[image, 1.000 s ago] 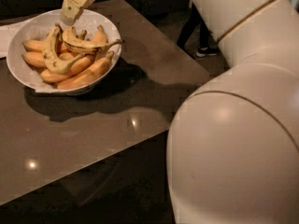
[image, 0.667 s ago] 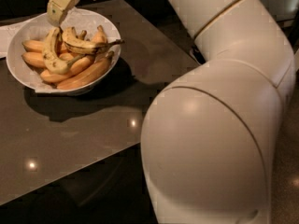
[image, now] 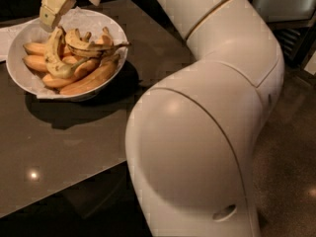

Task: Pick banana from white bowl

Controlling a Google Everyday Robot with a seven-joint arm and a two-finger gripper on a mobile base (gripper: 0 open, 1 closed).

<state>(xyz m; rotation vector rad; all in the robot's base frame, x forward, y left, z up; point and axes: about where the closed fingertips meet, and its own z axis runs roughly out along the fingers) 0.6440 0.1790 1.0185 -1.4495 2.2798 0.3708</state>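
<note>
The white bowl (image: 19, 78) stands on the dark table at the upper left, lined with white paper and holding several bananas. The banana (image: 91, 47), slim and dull yellow with dark streaks, lies across the top of the pile with its thin dark stem pointing right. A curved pale yellow-green banana (image: 53, 58) lies to its left. My gripper (image: 69, 11) hangs just above the bowl's far side, open and empty. Its left finger (image: 53, 4) points down over the curved banana's upper end.
The dark glossy table (image: 64, 147) runs to a front edge at the lower left and a right edge near my arm. My large white arm (image: 197, 132) fills the right and centre. White paper (image: 7, 33) lies behind the bowl at the left edge.
The gripper has moved left over the bowl's back left. My arm's elbow has swung left and covers more of the table.
</note>
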